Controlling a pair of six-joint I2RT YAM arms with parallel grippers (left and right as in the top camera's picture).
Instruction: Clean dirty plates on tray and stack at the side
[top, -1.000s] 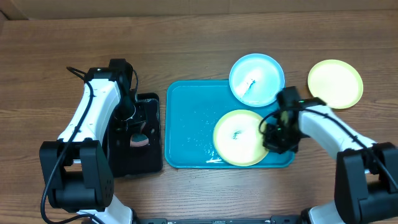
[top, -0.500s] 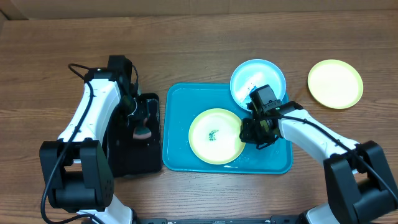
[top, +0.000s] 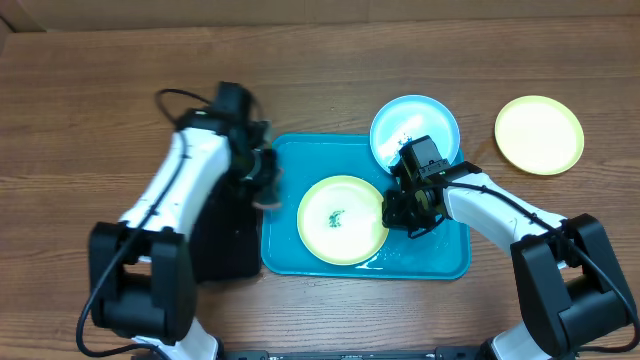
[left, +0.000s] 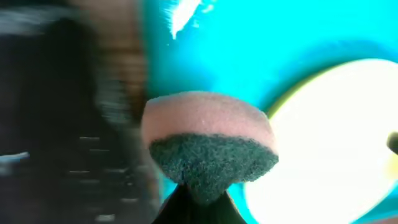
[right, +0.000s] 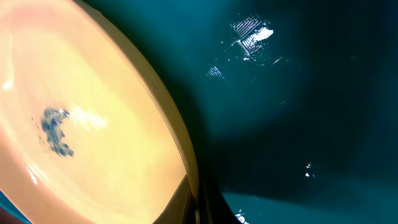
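Centrally, pale yellow-green plate (top: 343, 220), teal smear mid-dish, rim pinched by right end effector (top: 394, 212), left end effector (left: 194, 202) pinching sponge (left: 208, 140).

Brown wood-grain table top (top: 100, 80): matt, streaked; large turquoise rectangular plastic tray (top: 310, 160): glossy, wet-looking glints; round pale yellow-green plastic plate (top: 340, 220): smooth, shiny, dark teal smear at centre; round light blue plastic plate (top: 415, 120): smooth, satin; two-layer sponge (left: 208, 143): pink fine-pored foam over dark, coarse scouring pad; black rectangular tray (top: 228, 250): matt.
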